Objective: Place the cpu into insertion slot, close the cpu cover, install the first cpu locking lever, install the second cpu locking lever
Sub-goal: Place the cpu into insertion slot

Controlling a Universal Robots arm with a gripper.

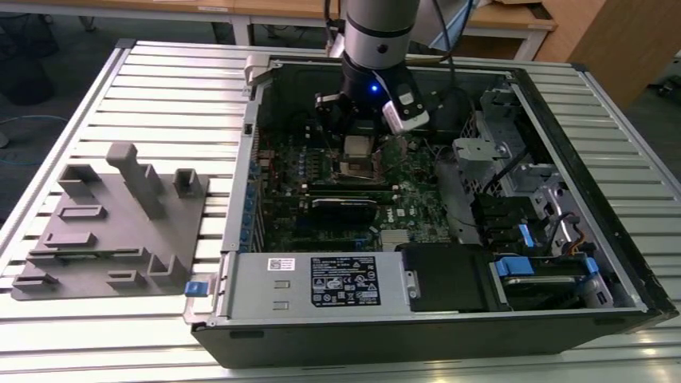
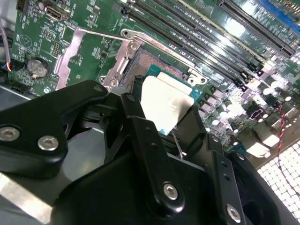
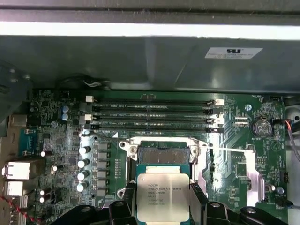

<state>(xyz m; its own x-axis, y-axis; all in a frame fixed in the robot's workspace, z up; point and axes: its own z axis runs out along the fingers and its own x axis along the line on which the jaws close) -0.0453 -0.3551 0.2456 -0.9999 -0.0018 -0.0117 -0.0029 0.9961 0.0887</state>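
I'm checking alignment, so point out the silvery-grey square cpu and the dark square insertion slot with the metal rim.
silvery-grey square cpu (image 3: 162, 199), first wrist view, middle of its metal top.
dark square insertion slot (image 3: 162, 155), first wrist view, its exposed dark floor.

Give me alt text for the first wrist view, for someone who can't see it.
A black gripper holds a small flat square chip with a silvery-grey metal top, partly in front of an open square dark socket with a thin metal rim on a green circuit board. Beyond the socket run four long narrow black slots.
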